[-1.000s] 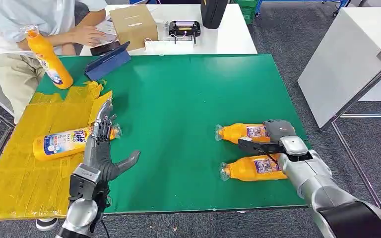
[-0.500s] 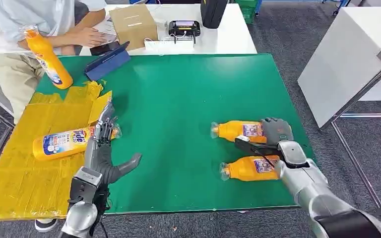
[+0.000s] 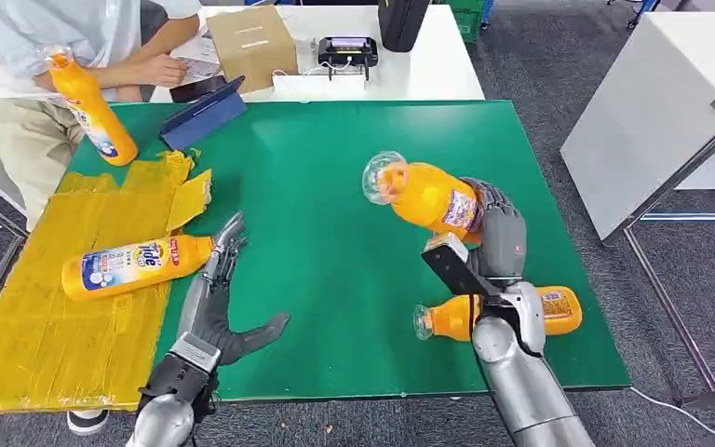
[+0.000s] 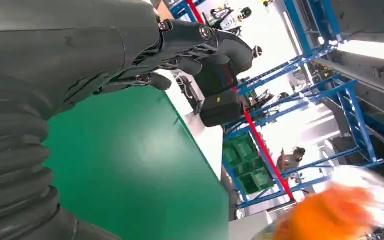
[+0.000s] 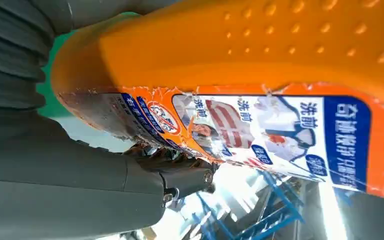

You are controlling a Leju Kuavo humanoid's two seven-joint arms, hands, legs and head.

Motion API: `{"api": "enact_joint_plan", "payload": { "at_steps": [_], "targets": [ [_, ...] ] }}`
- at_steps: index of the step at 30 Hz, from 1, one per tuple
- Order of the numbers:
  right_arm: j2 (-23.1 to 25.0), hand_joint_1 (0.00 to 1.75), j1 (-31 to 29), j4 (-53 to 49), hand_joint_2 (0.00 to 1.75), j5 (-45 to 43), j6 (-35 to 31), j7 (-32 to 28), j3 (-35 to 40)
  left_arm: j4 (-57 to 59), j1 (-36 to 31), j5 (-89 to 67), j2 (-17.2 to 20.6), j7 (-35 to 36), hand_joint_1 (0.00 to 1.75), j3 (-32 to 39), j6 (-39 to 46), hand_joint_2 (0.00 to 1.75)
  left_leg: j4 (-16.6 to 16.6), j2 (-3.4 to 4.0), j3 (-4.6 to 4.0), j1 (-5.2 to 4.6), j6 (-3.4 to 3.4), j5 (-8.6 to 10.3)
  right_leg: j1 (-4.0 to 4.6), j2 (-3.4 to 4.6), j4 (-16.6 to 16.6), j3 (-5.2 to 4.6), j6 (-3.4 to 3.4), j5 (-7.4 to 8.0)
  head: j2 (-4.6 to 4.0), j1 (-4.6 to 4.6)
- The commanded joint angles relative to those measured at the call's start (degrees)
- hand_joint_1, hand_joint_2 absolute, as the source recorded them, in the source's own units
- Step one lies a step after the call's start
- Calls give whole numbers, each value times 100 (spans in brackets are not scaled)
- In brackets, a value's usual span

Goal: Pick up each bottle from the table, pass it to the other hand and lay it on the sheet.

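- the right hand (image 3: 495,244) grips an orange bottle (image 3: 425,196) by its lower body and holds it above the green table (image 3: 335,186), its clear cap end pointing away from the hand toward the left hand's side.
- in the right wrist view the same bottle's label (image 5: 275,135) sits right against the palm, with the dark fingers (image 5: 180,170) wrapped round it.
- just under the right wrist, a 2nd orange bottle (image 3: 498,315) lies on its side on the table, partly hidden by the forearm.
- the left hand (image 3: 219,298) holds nothing; its fingers are stretched out and spread, thumb out to the side, high over the table.
- just beyond the left fingertips, a 3rd bottle (image 3: 135,264) lies on the yellow sheet (image 3: 47,317), its neck end close to the fingers.
- well beyond the left hand, a 4th bottle (image 3: 88,107) stands upright by a person at the sheet's far corner.
- a blue tablet (image 3: 203,114) lies at the table's far edge, a cardboard box (image 3: 249,45) and a black device (image 3: 346,51) past it, well apart from both hands.
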Motion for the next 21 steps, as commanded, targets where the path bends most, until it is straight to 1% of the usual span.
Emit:
{"api": "enact_joint_plan", "payload": {
  "at_steps": [1,2,3,4,5,6,7,8,9,10,11,12,13,14,16,17,18,19,20,21],
  "targets": [
    [312,175,370,-961,175,-2001,1603,-376,542,171,-76,-6,143,33,0,-157,26,175,3,2,27,9,-14,-18,5,34,3,24,-15,-14,0,-2],
    [325,175,377,-842,175,-2190,1874,-410,705,205,-108,25,138,5,0,-168,25,175,0,-1,17,6,-11,-10,3,24,0,13,-11,-8,0,-2],
    [347,175,399,-730,175,-2280,2045,-413,826,214,-135,58,125,-21,0,-174,24,175,2,-3,29,11,-15,-17,7,31,1,25,-16,-14,0,-2],
    [406,175,371,-443,175,-2491,2351,-418,1042,226,-179,120,126,-62,0,-203,32,175,-4,-2,23,8,-12,-10,5,24,-3,18,-12,-8,0,-2],
    [428,175,362,-236,175,-2592,2572,-466,1238,225,-206,155,126,-78,0,-215,46,175,1,-2,38,13,-16,-20,8,34,-2,34,-17,-17,0,-2],
    [456,175,334,4,175,-2641,2715,-528,1477,233,-249,193,135,-87,0,-246,60,175,-4,0,32,12,-13,-14,7,29,-6,27,-13,-10,0,-2],
    [520,175,305,256,175,-2637,2775,-583,1696,248,-291,226,136,-92,0,-271,57,175,-4,6,22,13,-9,-9,9,27,-8,16,-9,-4,0,-2],
    [561,175,292,382,175,-2648,2773,-629,1808,258,-315,239,139,-93,0,-292,57,175,-3,11,37,17,-13,-17,12,41,-8,30,-14,-8,0,-2],
    [591,175,300,446,175,-2650,2812,-640,1906,262,-330,247,134,-97,0,-311,54,175,-6,8,29,15,-11,-11,11,32,-10,22,-11,-4,0,-2],
    [597,175,245,570,175,-2669,2910,-707,2103,298,-372,275,144,-109,0,-368,34,175,-6,10,44,18,-14,-17,12,43,-11,36,-16,-10,0,-2],
    [606,175,216,638,175,-2678,2941,-724,2207,325,-404,285,147,-110,0,-401,33,175,-5,6,31,17,-11,-11,12,32,-10,24,-12,-6,0,-2],
    [615,175,187,696,175,-2692,2978,-742,2315,364,-439,315,148,-118,0,-434,24,175,-4,5,43,19,-14,-18,12,40,-8,35,-16,-12,0,-2],
    [626,175,175,734,175,-2690,2985,-743,2369,388,-458,330,145,-122,0,-450,22,175,-5,0,28,13,-9,-9,8,24,-7,22,-11,-8,0,-2],
    [634,175,129,837,175,-2679,3021,-741,2517,420,-497,388,152,-139,0,-485,25,175,-3,0,40,18,-12,-16,11,33,-8,34,-15,-13,0,0],
    [681,175,102,958,175,-2693,3025,-744,2611,457,-533,407,148,-143,0,-508,29,175,-6,3,20,12,-7,-6,7,21,-7,14,-10,-5,0,0],
    [681,175,71,1015,175,-2687,3031,-745,2695,457,-543,428,157,-149,0,-525,41,175,-5,4,33,15,-11,-12,8,32,-8,26,-14,-9,0,-2],
    [711,175,86,1044,175,-2670,3036,-746,2751,462,-549,441,160,-153,0,-536,44,175,-5,3,23,12,-9,-8,6,25,-6,17,-12,-6,0,-2],
    [733,175,87,1076,175,-2635,3024,-746,2820,471,-557,456,160,-158,0,-546,46,175,-4,-1,38,16,-13,-14,8,32,-7,34,-17,-13,0,0],
    [750,175,70,1119,175,-2599,3018,-742,2889,486,-571,468,155,-164,0,-566,46,175,-5,-2,28,13,-11,-10,6,25,-6,24,-15,-10,0,0],
    [762,175,67,1135,175,-2598,3020,-743,2911,491,-577,471,150,-166,0,-579,45,175,-4,-2,41,17,-15,-16,9,35,-6,37,-19,-15,0,-2]
  ]
}}
